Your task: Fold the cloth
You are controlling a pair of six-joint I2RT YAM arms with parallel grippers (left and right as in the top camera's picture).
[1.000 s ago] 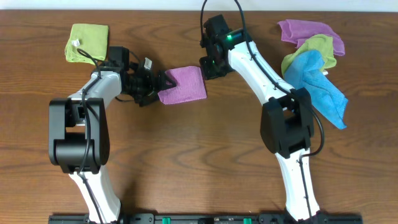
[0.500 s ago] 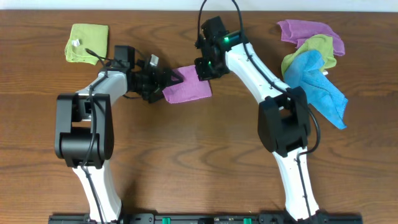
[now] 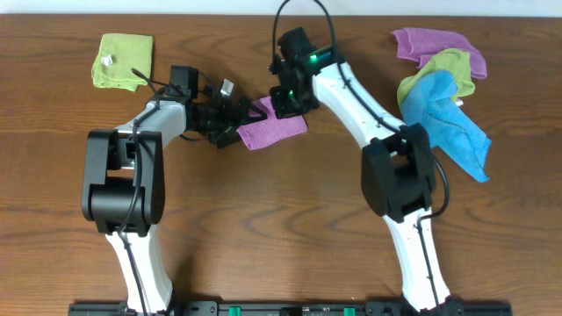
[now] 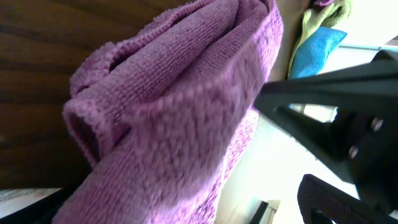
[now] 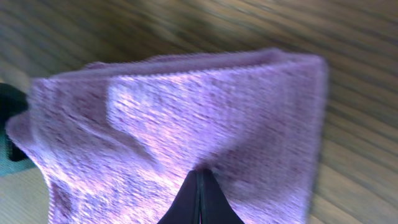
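Observation:
A folded purple cloth (image 3: 277, 132) lies on the wooden table between the two arms. It fills the left wrist view (image 4: 174, 106), bunched and tilted, and the right wrist view (image 5: 186, 124). My left gripper (image 3: 248, 115) is at the cloth's left edge. Its fingers (image 4: 180, 208) stand apart around the fold, with a gap on one side. My right gripper (image 3: 286, 98) is over the cloth's upper right corner. Its fingers (image 5: 199, 180) are closed together, tips pressed on the cloth's top.
A folded green cloth (image 3: 123, 60) lies at the far left. A loose pile of purple (image 3: 435, 44), green (image 3: 439, 70) and blue (image 3: 448, 118) cloths lies at the far right. Bare wood lies in front of the arms.
The purple cloth has slid right and slightly toward the front, turning a little, with the left gripper following it. The right gripper has shifted slightly left over it.

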